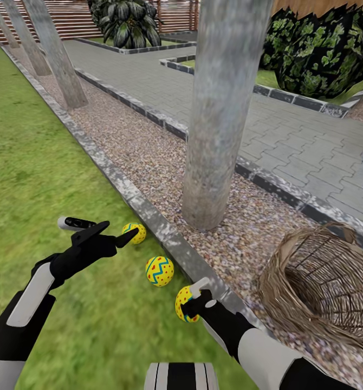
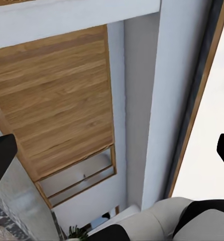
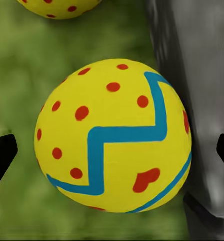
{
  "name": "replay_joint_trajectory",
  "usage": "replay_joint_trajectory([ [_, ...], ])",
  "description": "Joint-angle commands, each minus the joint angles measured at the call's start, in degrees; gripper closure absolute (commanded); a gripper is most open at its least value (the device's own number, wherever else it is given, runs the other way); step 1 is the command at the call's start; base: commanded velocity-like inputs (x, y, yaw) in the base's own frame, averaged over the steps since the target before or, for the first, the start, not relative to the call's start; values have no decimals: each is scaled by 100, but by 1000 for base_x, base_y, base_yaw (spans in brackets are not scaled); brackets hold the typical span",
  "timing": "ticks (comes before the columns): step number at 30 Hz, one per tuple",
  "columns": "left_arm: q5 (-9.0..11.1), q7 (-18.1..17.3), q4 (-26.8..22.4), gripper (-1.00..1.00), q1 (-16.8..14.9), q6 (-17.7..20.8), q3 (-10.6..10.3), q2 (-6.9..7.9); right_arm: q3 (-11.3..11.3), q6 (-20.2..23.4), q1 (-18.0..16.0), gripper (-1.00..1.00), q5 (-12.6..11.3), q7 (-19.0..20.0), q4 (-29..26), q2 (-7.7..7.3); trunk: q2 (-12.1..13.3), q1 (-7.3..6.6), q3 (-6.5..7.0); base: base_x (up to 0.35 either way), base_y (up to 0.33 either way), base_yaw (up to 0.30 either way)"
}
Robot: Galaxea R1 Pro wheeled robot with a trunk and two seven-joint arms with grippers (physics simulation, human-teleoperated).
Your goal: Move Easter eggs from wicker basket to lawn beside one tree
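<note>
At lawn (image 1: 51,162) edge, my right pincer (image 1: 195,303) brackets third egg (image 1: 182,303), jaws wide; left pincer (image 1: 114,230) wide, empty. Risk: egg rolls onto kerb (image 1: 149,214) at 1 o'clock, off grass.

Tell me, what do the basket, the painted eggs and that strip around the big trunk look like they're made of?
The basket looks like brown woven wicker: open weave, frayed rim. The eggs look smooth, perhaps plastic or painted shell; the one at the right gripper shows flat yellow with red dots and a blue zigzag. The strip by the trunk looks like loose pebble gravel, speckled and grainy.
</note>
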Motion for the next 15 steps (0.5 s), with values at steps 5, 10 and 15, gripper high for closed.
replay_joint_trajectory([
  [5, 5, -11, 23, -100, -3, 26, 12, 16, 24, 444, -4, -100, -241, -11, -76, 0, 5, -14, 108, 0, 0, 0],
  [10, -3, -11, 112, -100, -3, 26, 14, 90, 20, 1131, -4, -100, -552, -6, -404, 0, 12, -26, 219, 0, 0, 0],
  [15, 7, -11, 180, -100, -3, 26, -1, 462, 22, 1758, -4, -100, -663, 14, -482, 0, 19, -39, 329, 0, 0, 0],
])
